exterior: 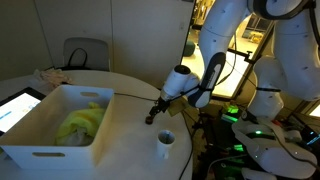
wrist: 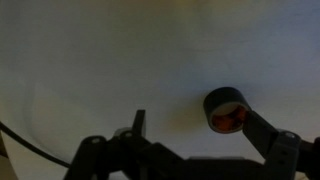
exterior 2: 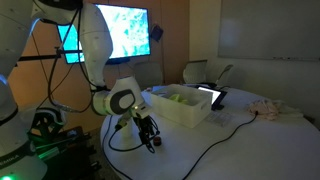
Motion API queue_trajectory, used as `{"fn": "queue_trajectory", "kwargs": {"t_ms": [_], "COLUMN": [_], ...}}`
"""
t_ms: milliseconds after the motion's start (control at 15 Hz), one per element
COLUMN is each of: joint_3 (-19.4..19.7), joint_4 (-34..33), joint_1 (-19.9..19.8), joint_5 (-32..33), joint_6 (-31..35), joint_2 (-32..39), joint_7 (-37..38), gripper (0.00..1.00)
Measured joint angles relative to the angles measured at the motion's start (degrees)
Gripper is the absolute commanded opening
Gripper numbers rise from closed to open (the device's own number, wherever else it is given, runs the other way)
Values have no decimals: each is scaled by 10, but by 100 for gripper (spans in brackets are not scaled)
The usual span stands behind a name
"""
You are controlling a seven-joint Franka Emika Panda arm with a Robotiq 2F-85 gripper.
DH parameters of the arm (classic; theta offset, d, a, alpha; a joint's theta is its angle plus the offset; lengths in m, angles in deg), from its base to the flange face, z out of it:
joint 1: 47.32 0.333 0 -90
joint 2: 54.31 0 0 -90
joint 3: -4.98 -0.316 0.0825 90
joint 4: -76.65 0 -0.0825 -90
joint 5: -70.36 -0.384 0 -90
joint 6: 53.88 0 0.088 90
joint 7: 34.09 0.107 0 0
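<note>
Links of the white arm (exterior: 215, 45) bent down from the robot's base at the desk's edge. The forearm slanted low over the desk (exterior: 125, 95), and the wrist tipped the claw (exterior: 153, 115) toward the surface. In both exterior views the claw hung just above the desk, at the side of the white bin (exterior: 40, 140) and apart from it. Its jaws stood wide, with nothing held between them. The wrist view showed the two dark fingers (wrist: 138, 125) spread far apart along the bottom of the picture, over pale desk.

Nearest to the claw was a small round thing, standing upright on the desk near its rounded edge, beyond the bin's corner. It looked dark in an exterior view. From the wrist it appeared as a dark round rim (wrist: 225, 110) with something reddish-orange within; what that was could not be made out in the dim light. The round thing sat close by one finger in that view, within the gap between the jaws; whether the finger touched it could not be told.

Inside the bin lay a crumpled yellow-green cloth (exterior: 82, 122). A dark cable (exterior 2: 215, 150) trailed across the desk near the claw.
</note>
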Motion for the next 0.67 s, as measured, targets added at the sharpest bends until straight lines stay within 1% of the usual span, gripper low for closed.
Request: {"fn": "queue_trajectory", "kwargs": {"t_ms": [333,400,533,667], "joint_3": [-1,-5,-20,-36], "joint_4": [-25,-27,-29,-31], "joint_1": [14,14,13,12], "joint_5": [-1,-34,-133,-215], "joint_6": [9,11,16,19], "joint_2": [48,54,58,60], "joint_7": [21,5,-62,-117], "gripper": [100,100,100,100]}}
